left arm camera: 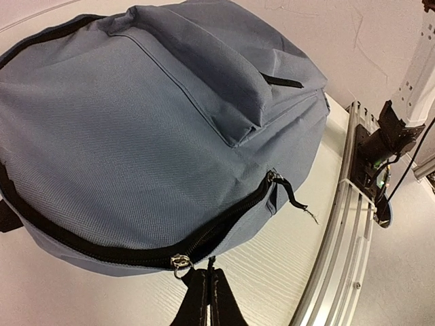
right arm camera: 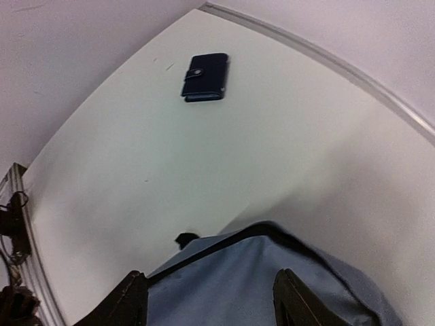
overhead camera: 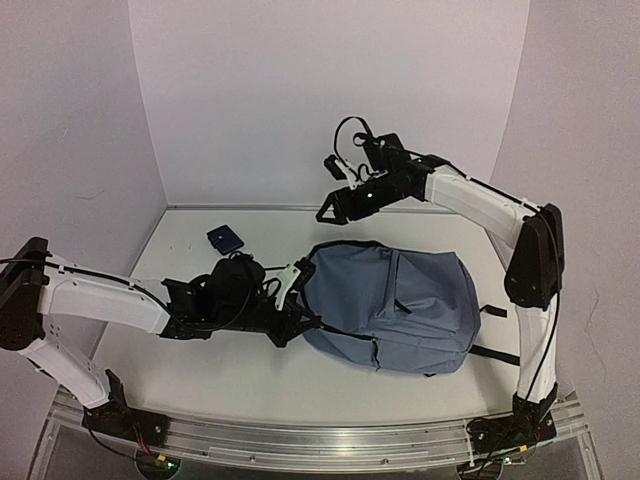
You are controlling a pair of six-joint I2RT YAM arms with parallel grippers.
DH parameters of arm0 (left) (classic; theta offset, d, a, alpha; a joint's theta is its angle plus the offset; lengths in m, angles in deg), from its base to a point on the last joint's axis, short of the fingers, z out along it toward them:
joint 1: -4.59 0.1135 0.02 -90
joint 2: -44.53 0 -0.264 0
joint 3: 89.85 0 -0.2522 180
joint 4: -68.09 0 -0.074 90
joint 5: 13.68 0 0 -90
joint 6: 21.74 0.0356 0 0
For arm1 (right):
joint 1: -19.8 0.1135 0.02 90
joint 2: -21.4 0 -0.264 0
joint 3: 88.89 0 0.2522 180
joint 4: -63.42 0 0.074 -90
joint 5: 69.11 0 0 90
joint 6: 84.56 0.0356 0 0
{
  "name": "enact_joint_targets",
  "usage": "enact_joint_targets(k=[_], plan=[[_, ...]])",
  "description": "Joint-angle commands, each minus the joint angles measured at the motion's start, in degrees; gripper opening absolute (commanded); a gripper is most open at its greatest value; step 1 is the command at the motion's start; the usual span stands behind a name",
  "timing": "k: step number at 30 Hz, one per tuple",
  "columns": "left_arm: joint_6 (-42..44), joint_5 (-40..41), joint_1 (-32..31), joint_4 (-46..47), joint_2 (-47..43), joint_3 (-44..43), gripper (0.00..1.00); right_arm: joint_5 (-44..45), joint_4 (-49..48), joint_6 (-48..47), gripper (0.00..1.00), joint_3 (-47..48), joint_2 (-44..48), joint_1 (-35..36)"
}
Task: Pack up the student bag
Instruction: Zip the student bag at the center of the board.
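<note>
Top external view shows the large slate-blue fabric backpack [overhead camera: 400,305] lying flat on the white bench [overhead camera: 250,370]. Its long axis stretches away from the left end effector [overhead camera: 293,278], which sits tight shut right at the bag's zippered rim; whether it pinches the zip pull cannot be told. The right end effector [overhead camera: 335,205] hovers above the bag's far edge, fingers spread wide and empty. A small dark-blue snap-tab wallet [overhead camera: 225,240] lies just beyond the left end effector, farther from the right one, though the free right arm seems likelier to fetch it.
</note>
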Motion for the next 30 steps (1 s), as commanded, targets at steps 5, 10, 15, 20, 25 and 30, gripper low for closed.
enact_joint_targets(k=[5,10,15,20,25,30], plan=[[1.76,-2.72,-0.34,2.24,2.10,-3.55,0.00,-2.54,14.07,6.45,0.65,-0.51,-1.69,5.72],[1.89,-3.11,-0.89,2.06,3.81,-4.44,0.00,-1.33,17.20,5.35,0.61,0.12,-3.05,8.69],[2.29,-2.90,-1.59,1.41,4.66,-5.30,0.00,0.06,18.88,4.95,0.58,-0.18,-4.50,10.54],[2.29,-2.44,-1.77,1.42,4.69,-5.21,0.00,-0.06,19.72,4.79,0.55,0.04,-6.26,11.93],[2.13,-2.01,-1.94,0.96,5.02,-5.35,0.00,-0.03,20.17,5.16,0.34,2.01,-7.71,12.54],[2.73,-1.63,-2.99,-0.12,6.01,-6.39,0.00,-0.10,20.42,6.31,0.00,4.44,-8.90,12.56]])
